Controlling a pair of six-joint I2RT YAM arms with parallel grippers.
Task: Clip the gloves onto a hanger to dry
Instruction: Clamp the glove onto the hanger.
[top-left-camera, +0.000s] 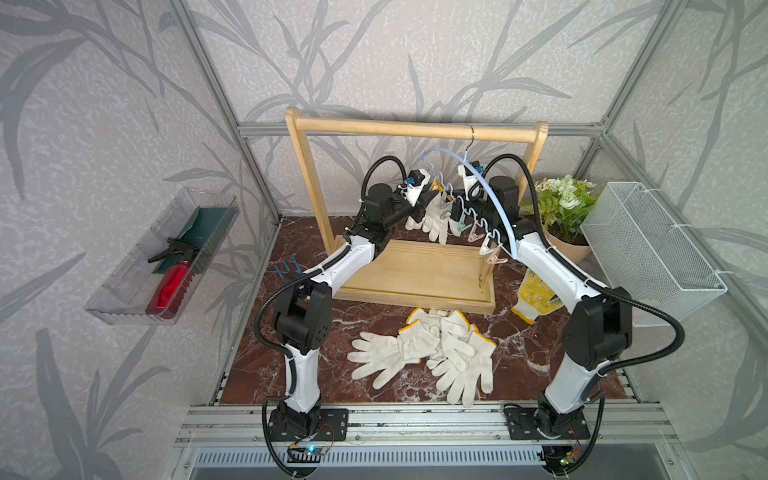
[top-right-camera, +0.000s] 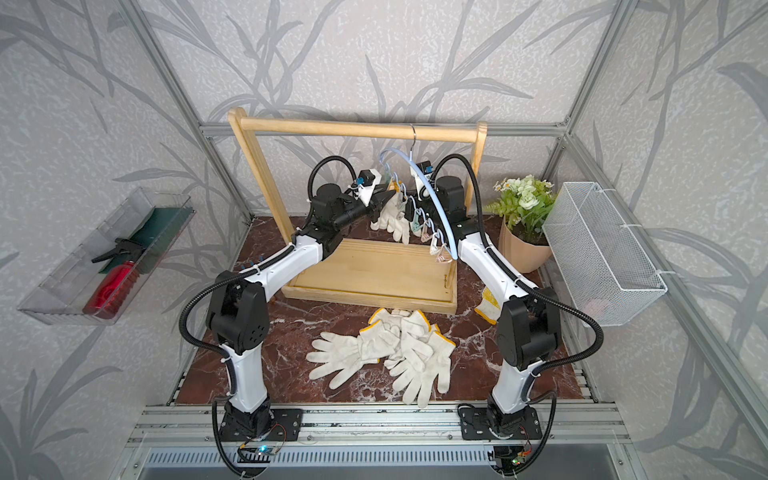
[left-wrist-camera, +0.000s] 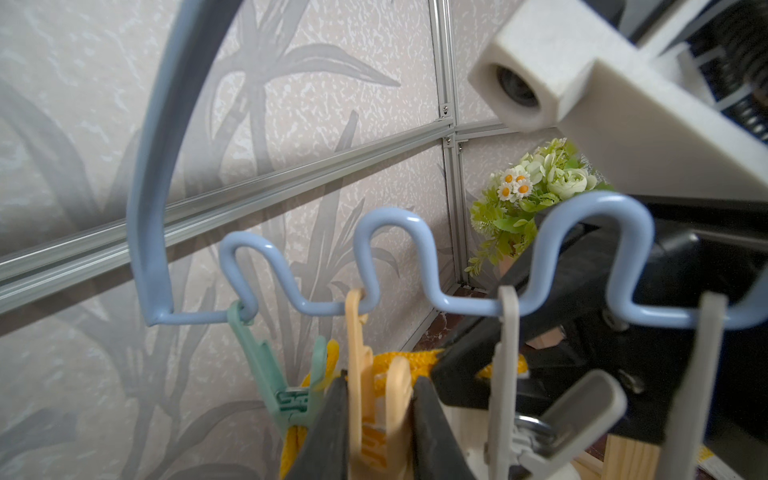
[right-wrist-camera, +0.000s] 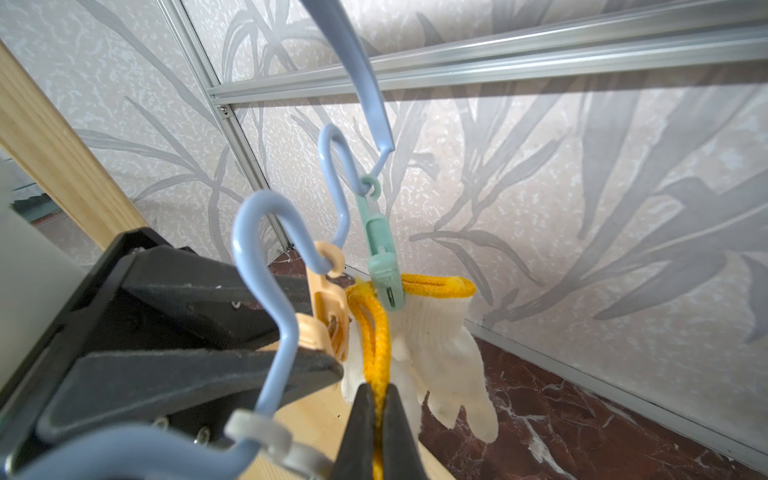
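The light-blue hanger (top-left-camera: 494, 199) (top-right-camera: 432, 203) hangs by its hook from the wooden rack, with a row of clips under its wavy wire (left-wrist-camera: 386, 214). A green clip (right-wrist-camera: 384, 266) pinches the yellow cuff of an off-white glove (right-wrist-camera: 440, 332) that hangs fingers down. My left gripper (left-wrist-camera: 376, 386) is shut on the neighbouring peach clip (left-wrist-camera: 357, 332), squeezing its handles. Just below that clip, my right gripper (right-wrist-camera: 376, 388) is shut on the yellow cuff (right-wrist-camera: 376, 332) of a second glove. Several more gloves (top-left-camera: 440, 353) (top-right-camera: 399, 349) lie piled on the marble table in front.
The wooden rack (top-left-camera: 415, 129) stands on a wooden base at the back. A flower pot (top-left-camera: 561, 208) and a white wire basket (top-left-camera: 648, 245) are at the right. A yellow patterned glove (top-left-camera: 536, 295) lies by the right arm. A clear tray (top-left-camera: 124, 291) holding a red bottle is mounted on the left wall.
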